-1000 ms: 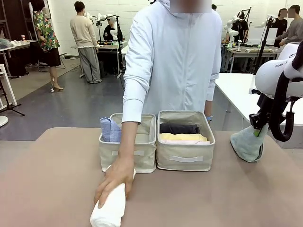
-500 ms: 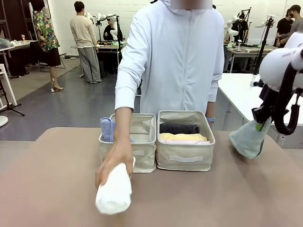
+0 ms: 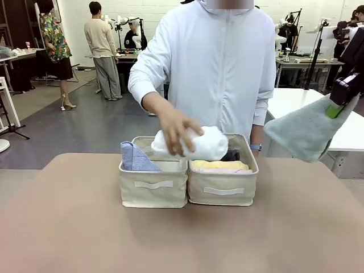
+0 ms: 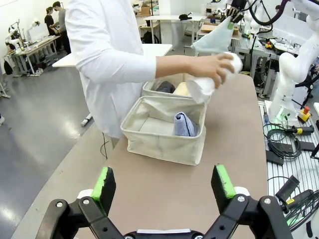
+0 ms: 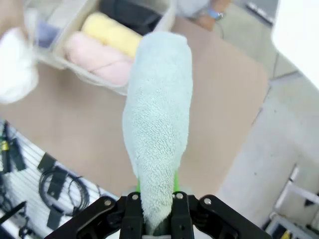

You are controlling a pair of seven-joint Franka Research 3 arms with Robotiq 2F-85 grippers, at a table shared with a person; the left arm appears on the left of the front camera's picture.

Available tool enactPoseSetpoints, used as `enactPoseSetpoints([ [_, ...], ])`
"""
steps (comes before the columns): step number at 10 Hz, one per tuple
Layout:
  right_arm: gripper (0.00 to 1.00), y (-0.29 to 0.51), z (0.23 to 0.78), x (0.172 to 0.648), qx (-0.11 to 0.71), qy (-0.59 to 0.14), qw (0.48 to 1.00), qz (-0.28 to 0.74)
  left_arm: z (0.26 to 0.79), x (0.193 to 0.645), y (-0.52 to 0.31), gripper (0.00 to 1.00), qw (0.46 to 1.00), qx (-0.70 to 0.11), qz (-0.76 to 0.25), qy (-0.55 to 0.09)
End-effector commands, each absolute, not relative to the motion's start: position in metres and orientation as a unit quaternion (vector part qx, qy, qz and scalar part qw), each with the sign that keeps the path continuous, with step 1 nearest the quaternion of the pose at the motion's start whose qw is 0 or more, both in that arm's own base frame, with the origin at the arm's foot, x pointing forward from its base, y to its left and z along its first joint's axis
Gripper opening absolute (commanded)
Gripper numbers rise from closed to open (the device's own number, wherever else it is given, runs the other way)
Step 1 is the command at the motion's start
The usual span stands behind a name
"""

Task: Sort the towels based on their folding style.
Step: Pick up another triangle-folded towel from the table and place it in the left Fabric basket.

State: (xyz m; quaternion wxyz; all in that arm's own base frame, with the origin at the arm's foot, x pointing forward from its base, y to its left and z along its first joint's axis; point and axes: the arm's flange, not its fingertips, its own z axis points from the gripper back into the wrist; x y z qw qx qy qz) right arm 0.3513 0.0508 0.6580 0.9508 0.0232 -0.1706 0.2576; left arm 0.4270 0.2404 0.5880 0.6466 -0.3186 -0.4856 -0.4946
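Left hand [image 4: 163, 181], fingers spread wide, nothing held, high over the desk [image 3: 68, 227]; beyond, left basket [image 3: 152, 190] with blue towel [image 3: 133, 157], right basket [image 3: 223, 192] with yellow towel [image 3: 219, 164]; person's hand [image 3: 176, 128] holding white rolled towel [image 3: 199, 143] above both; right hand [image 3: 341, 94], raised at far right, clamped on hanging grey-green towel [image 3: 304, 133].
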Motion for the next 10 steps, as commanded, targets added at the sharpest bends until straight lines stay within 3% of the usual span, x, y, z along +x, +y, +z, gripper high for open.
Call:
enactPoseSetpoints([
  [1,0.08,0.049,0.638,0.351,0.063,-0.162,0.937,0.302,0.590,0.426,0.241,1.00,0.644,-0.318,-0.492,-0.492],
  [3,0.08,-0.025,0.651,0.323,0.062,-0.171,0.955,0.235,0.590,0.426,0.241,1.00,0.644,-0.318,-0.492,-0.492],
  [6,0.08,-0.118,0.670,0.227,0.066,-0.257,0.950,0.166,0.590,0.426,0.241,1.00,0.644,-0.318,-0.492,-0.492],
  [10,0.08,-0.122,0.655,0.236,0.064,-0.231,0.956,0.169,0.590,0.426,0.241,1.00,0.644,-0.318,-0.492,-0.492],
])
